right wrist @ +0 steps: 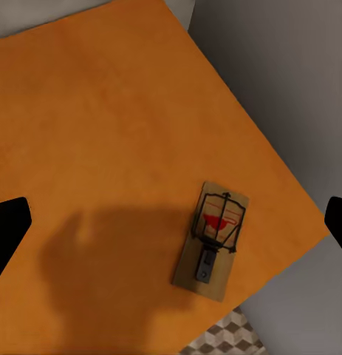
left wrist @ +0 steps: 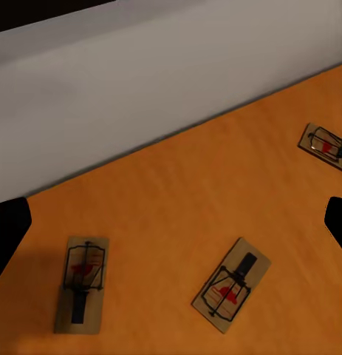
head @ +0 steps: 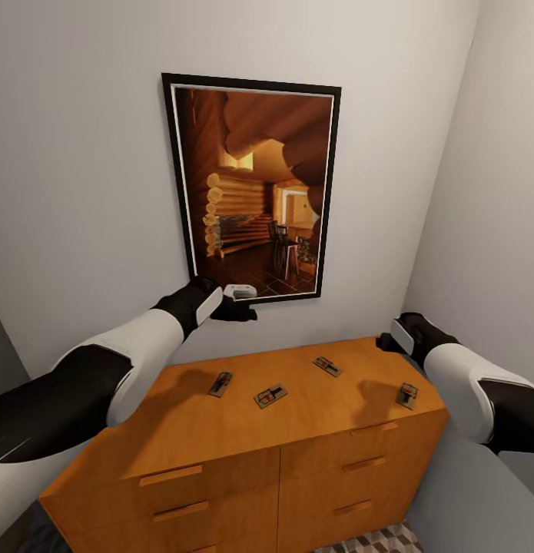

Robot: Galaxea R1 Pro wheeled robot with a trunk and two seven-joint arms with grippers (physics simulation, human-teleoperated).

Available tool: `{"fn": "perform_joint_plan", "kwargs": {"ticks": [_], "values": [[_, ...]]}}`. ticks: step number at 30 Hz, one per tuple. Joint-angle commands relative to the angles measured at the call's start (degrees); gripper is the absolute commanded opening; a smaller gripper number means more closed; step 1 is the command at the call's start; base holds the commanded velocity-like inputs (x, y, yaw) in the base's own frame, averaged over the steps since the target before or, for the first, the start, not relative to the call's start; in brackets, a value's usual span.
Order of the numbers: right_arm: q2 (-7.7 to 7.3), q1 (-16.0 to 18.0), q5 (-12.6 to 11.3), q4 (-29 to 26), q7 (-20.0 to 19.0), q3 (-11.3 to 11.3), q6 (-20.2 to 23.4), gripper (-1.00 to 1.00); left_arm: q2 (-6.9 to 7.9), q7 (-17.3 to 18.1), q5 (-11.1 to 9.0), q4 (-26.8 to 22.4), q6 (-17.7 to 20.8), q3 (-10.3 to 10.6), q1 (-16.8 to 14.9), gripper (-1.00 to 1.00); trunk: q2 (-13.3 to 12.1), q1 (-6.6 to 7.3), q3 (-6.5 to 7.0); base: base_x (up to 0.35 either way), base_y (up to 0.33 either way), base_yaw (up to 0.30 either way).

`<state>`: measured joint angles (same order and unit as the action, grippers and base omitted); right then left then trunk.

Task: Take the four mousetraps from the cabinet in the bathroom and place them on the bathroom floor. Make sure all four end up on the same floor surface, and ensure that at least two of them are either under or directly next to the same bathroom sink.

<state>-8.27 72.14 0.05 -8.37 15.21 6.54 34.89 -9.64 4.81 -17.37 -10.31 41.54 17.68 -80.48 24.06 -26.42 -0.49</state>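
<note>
Wooden traps: four mousetraps lie flat on top of the cabinet (head: 220,430), none yet on the floor.
Rightmost mousetrap (head: 406,395): near the top's right edge, directly below the right gripper (head: 395,339); long axis runs roughly front to back.
Look: pale brown board, thin wire frame, red patch, dark bar.
Left pair: leftmost mousetrap (head: 220,384) and second mousetrap (head: 270,396) lie below the left gripper (head: 237,301); third mousetrap (head: 327,366) sits further right.
Nearer arm: right, for the rightmost.
Fingers: both grippers spread apart, holding nothing.
Likely next: a straight descent.
</note>
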Motion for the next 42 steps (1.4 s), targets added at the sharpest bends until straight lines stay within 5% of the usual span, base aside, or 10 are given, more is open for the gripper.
{"fn": "perform_joint_plan", "kwargs": {"ticks": [1, 16, 42], "values": [[-0.16, 0.01, -0.02, -0.08, -0.72, 0.39, 0.21, 1.0, -0.02, 0.05, -0.42, -0.03, 0.17, 0.48, -0.03, 1.0, 0.06, -0.03, -0.05, 0.0, 0.0, 0.0], [-2.29, 0.02, 0.63, -0.07, -8.18, 0.08, 3.59, 1.0, -0.22, -0.19, -0.55, 0.73, 0.17, 0.48, -0.03, 1.0, 0.06, -0.03, -0.05, 0.0, 0.0, 0.0], [-2.34, 0.02, 0.83, 0.15, -8.74, 0.05, 4.6, 1.0, -0.36, -0.15, -0.39, 1.13, -0.06, 0.51, 0.05, 1.0, 0.06, -0.03, -0.05, 0.0, 0.0, -0.098]]}}
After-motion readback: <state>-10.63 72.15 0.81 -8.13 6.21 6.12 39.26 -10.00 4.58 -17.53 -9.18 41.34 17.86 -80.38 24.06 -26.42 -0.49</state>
